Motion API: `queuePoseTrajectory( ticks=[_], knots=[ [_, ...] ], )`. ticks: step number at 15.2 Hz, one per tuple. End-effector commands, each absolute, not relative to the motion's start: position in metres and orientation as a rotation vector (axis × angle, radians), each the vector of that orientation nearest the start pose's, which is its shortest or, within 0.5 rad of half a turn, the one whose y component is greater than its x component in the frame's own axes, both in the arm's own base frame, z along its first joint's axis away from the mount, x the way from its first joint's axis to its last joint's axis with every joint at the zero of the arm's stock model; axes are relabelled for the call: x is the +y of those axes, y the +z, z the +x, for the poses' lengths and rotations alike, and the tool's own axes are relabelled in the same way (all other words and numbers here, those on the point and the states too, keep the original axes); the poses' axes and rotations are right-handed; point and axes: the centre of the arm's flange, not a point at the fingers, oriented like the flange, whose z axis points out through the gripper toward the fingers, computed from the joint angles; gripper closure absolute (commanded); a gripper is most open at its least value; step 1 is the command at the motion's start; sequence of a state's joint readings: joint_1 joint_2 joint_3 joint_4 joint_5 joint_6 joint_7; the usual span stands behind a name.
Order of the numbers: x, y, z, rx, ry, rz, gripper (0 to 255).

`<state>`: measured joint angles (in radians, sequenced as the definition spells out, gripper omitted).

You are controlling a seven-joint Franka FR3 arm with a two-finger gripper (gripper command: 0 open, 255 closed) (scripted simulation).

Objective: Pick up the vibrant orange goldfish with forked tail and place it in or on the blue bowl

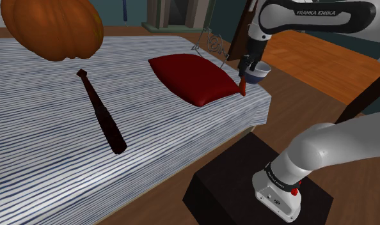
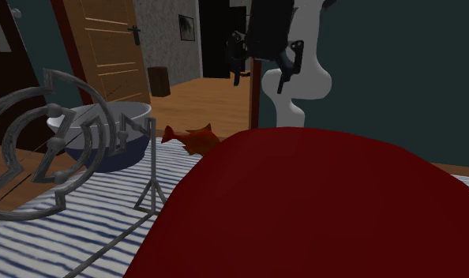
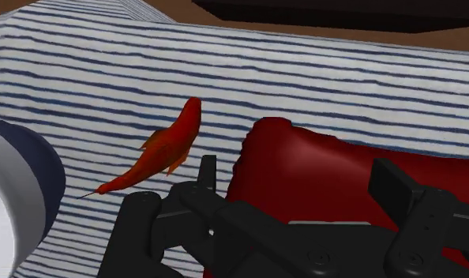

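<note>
The orange goldfish point(image 3: 166, 150) lies on the striped bed cover, between the blue bowl point(image 3: 20, 197) and the red pillow point(image 3: 335, 174). In the second exterior view the goldfish point(image 2: 192, 138) rests just right of the bowl point(image 2: 106, 134), its forked tail toward the bowl. My gripper point(image 2: 263, 75) hangs open above and behind the fish, holding nothing. In the wrist view the gripper point(image 3: 300, 185) hovers mostly over the pillow's edge, with the fish off to the side of one finger point(image 3: 205, 178). In the shoulder view the gripper point(image 1: 247, 66) is above the goldfish point(image 1: 242, 86), beside the bowl point(image 1: 262, 71) at the bed's corner.
A dark baseball bat point(image 1: 102, 118) and a big orange pumpkin point(image 1: 54, 29) lie further along the bed point(image 1: 41, 153). A grey wire sculpture on a stand point(image 2: 51, 142) stands in front of the bowl. The red pillow point(image 1: 195, 80) lies next to the fish. Wooden floor surrounds the bed.
</note>
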<state>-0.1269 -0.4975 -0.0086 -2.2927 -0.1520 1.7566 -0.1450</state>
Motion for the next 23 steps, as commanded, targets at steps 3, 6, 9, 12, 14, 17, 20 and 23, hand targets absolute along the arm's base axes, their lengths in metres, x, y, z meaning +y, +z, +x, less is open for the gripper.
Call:
queuePoseTrajectory(
  ticks=[3, 6, 9, 12, 14, 17, 20, 23],
  knots=[
    [-0.104, 0.510, 0.421, 0.025, 0.133, -3.303, 0],
    [-0.133, 0.491, 0.440, 0.096, 0.160, -3.319, 0],
    [-0.163, 0.473, 0.457, 0.168, 0.188, -3.334, 0],
    [-0.178, 0.459, 0.464, 0.200, 0.201, -3.340, 0],
    [-0.180, 0.449, 0.462, 0.200, 0.201, -3.340, 0],
    [-0.183, 0.434, 0.460, 0.200, 0.201, -3.340, 0],
    [-0.185, 0.426, 0.459, 0.200, 0.201, -3.340, 0],
    [-0.185, 0.426, 0.459, 0.200, 0.201, -3.340, 0]
  ],
)
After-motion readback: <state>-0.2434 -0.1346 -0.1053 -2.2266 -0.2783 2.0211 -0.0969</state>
